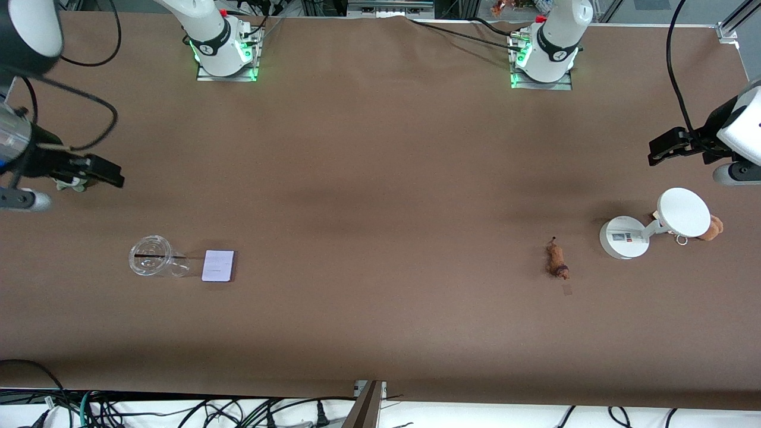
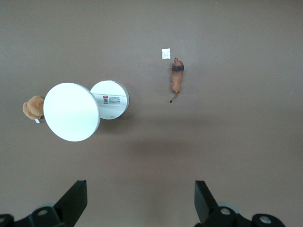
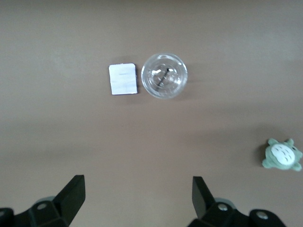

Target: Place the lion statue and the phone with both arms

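Note:
The lion statue point(image 1: 557, 261) lies on the brown table toward the left arm's end, beside a white stand. It also shows in the left wrist view point(image 2: 177, 79). The phone point(image 1: 218, 265) lies flat toward the right arm's end, beside a clear cup, and shows in the right wrist view point(image 3: 123, 79). My left gripper point(image 1: 659, 151) hangs open and empty over bare table at the left arm's end point(image 2: 140, 198). My right gripper point(image 1: 110, 172) hangs open and empty over the right arm's end point(image 3: 138, 196), above a grey-green plush.
A white round-based stand point(image 1: 623, 238) with a disc point(image 1: 684, 212) stands next to a tan plush point(image 1: 712, 228). A clear cup point(image 1: 151, 256) stands beside the phone. The grey-green plush point(image 1: 72, 185) lies partly hidden under the right gripper. A small clear tag point(image 1: 568, 290) lies near the lion.

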`<action>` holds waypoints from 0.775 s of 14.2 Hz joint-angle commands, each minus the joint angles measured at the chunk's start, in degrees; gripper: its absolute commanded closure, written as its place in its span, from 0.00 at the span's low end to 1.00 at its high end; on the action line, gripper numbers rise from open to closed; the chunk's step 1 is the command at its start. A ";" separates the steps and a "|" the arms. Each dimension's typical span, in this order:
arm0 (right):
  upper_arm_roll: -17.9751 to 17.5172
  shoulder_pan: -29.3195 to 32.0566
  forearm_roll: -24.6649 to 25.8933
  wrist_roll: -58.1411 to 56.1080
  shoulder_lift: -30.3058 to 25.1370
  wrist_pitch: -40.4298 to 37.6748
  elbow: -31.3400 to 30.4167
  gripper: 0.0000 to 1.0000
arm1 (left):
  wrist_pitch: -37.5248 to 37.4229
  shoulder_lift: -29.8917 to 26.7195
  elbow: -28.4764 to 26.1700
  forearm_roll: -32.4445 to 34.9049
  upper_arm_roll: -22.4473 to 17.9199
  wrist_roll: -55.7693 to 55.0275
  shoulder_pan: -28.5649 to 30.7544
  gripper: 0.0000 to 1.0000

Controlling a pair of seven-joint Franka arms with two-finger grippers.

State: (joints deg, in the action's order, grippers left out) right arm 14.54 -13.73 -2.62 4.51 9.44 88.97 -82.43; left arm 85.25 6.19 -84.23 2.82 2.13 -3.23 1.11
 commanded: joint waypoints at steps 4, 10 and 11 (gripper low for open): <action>-3.20 4.68 1.48 -0.55 -8.65 -4.16 -5.90 0.00 | -1.22 0.75 1.79 1.49 -0.02 1.03 -0.05 0.00; -3.20 4.50 2.27 -0.90 -5.31 -5.21 -2.21 0.00 | -1.22 0.75 1.79 1.49 -0.20 1.03 0.04 0.00; -3.20 4.50 2.18 -0.90 -5.22 -5.21 -2.21 0.00 | -1.22 0.75 1.71 1.49 -0.11 1.03 0.04 0.00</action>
State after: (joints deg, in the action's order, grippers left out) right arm 12.11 -10.07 -1.15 4.21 3.51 84.54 -86.10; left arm 85.19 6.26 -84.23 2.82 2.00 -3.23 1.15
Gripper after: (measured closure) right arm 0.000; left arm 0.000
